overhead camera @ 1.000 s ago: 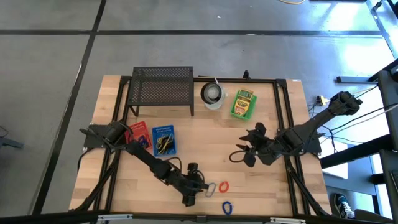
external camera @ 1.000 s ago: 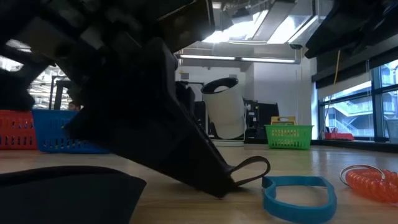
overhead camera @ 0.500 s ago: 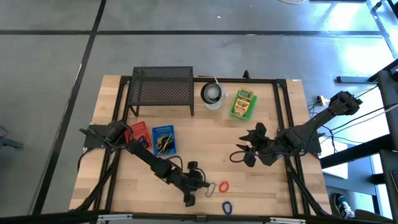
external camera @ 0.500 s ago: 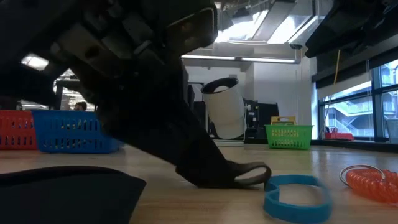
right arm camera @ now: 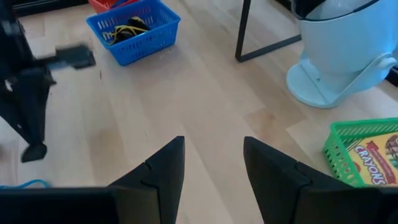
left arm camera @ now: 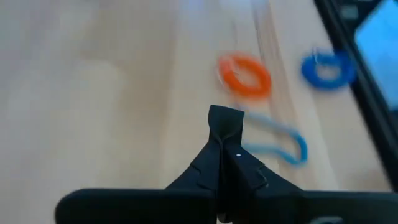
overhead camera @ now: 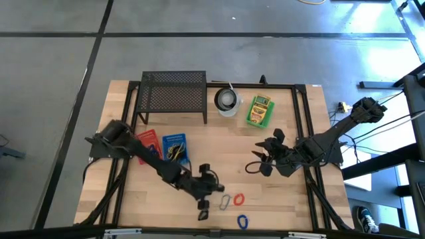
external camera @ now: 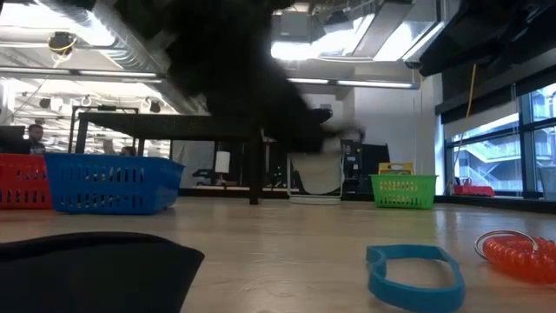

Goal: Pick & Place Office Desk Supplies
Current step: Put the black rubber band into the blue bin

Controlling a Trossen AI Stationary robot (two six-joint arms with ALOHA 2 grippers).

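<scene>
Two claws: left claw (left arm camera: 222, 127) pinched shut, empty, above blue band (left arm camera: 281, 140); right claw (right arm camera: 211, 165) gapes.

Wooden table (overhead camera: 285, 199), black frame rails. Mesh rack (overhead camera: 173, 96) at 11 o'clock, white cup (overhead camera: 226, 101) and green basket (overhead camera: 259, 111) at 12–1, red basket (overhead camera: 146, 141) and blue basket (overhead camera: 174, 149) at 9, light-blue band (overhead camera: 223, 201), orange coil (overhead camera: 239, 198), blue coil (overhead camera: 243, 220) at 6.

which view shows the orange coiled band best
The left wrist view: the orange coiled band lies whole on the wood. The low view cuts it off at the edge; the high view shows it tiny; the right wrist view misses it.
</scene>
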